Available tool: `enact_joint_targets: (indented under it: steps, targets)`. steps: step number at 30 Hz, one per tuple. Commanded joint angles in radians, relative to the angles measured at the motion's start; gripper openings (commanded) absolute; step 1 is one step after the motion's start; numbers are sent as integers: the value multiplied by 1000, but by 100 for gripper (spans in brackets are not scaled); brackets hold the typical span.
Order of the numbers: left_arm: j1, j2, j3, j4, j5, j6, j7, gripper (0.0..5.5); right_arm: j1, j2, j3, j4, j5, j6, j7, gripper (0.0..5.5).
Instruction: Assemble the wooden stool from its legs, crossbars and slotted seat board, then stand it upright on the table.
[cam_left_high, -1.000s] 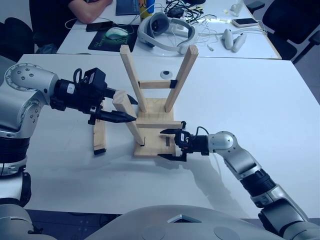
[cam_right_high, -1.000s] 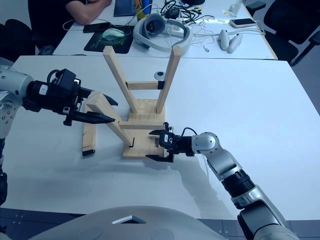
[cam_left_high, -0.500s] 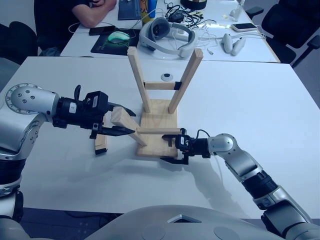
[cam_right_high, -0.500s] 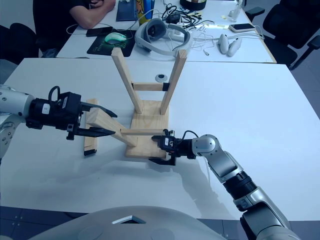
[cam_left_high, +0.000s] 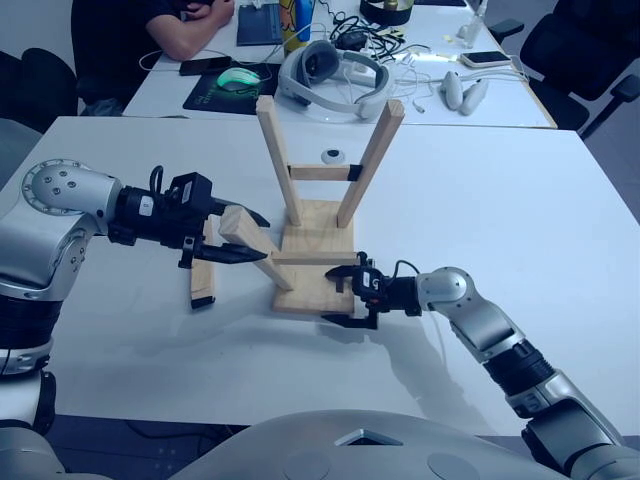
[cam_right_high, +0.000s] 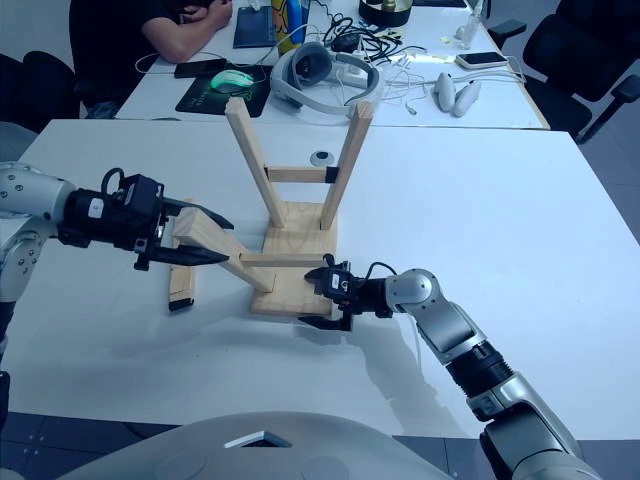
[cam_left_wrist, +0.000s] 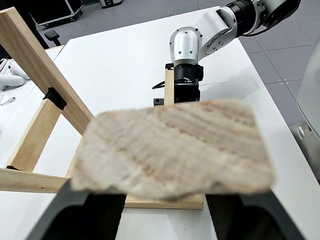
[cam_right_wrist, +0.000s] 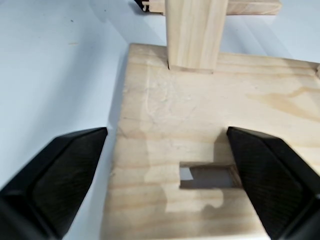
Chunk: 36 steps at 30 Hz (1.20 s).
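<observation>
You're working on a white table (cam_left_high: 480, 200), with a cluttered desk behind it carrying a headset (cam_left_high: 330, 72) and a mouse (cam_left_high: 236, 74). From the head cameras, the seat board (cam_left_high: 315, 285) lies flat with two legs (cam_left_high: 277, 160) standing in its far side, joined by a crossbar (cam_left_high: 320, 172). Your left gripper (cam_left_high: 250, 238) is clamped on a third leg, tilted with its foot at the board's near left corner. A second crossbar (cam_left_high: 312, 258) runs from it toward your right gripper (cam_left_high: 335, 293). A fourth leg (cam_left_high: 200, 282) lies loose on the table beside the board. In the left wrist view, the held leg (cam_left_wrist: 172, 150) sits close between the fingers. In the right wrist view, the fingers (cam_right_wrist: 60, 170) are spread wide on either side of the board's edge, around an empty slot (cam_right_wrist: 210, 176). I judge you're seating the third leg. Next you let go of it, then the loose leg goes into that slot. I can read no labels on the wood.
</observation>
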<state>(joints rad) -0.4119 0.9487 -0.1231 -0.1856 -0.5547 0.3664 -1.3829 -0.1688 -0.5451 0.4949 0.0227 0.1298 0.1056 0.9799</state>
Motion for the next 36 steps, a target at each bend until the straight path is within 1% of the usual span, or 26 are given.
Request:
enact_joint_targets:
  steps: [1, 7, 11, 15, 16, 22, 25, 27, 30, 33, 36]
  targets:
    - [7, 10, -21, 51, 79, 52, 46, 207, 103, -60, 15, 139, -64, 9, 15, 442]
    - [-7, 4, -9, 54, 64, 69, 50, 207, 114, -45, -102, 180, 34, -125, 25, 442]
    - [-12, 1, -1, 58, 62, 70, 54, 207, 114, -51, -161, 206, 82, -132, 65, 442]
    - [-21, -13, -1, 61, 74, 50, 62, 207, 105, -46, -181, 233, 85, -122, 81, 442]
    - [-23, -17, 0, 66, 79, 42, 65, 244, 103, -44, -180, 240, 80, -122, 82, 442]
    - [-53, -66, 13, 94, 101, 11, 81, 321, 106, -27, -181, 253, 67, -116, 73, 442]
    - [-66, -76, 22, 112, 117, -12, 82, 370, 111, -19, -183, 252, 63, -108, 65, 442]
    - [-66, -60, 28, 137, 143, -36, 80, 399, 114, -16, -184, 251, 60, -106, 61, 442]
    - [-48, -10, 31, 204, 245, -135, 91, 441, 108, -12, -184, 267, 55, -107, 63, 442]
    - [0, 14, 50, 235, 267, -168, 71, 483, 115, -12, -186, 275, 51, -106, 59, 442]
    - [71, 20, 76, 208, 245, -162, 69, 526, 119, -12, -190, 283, 50, -105, 56, 442]
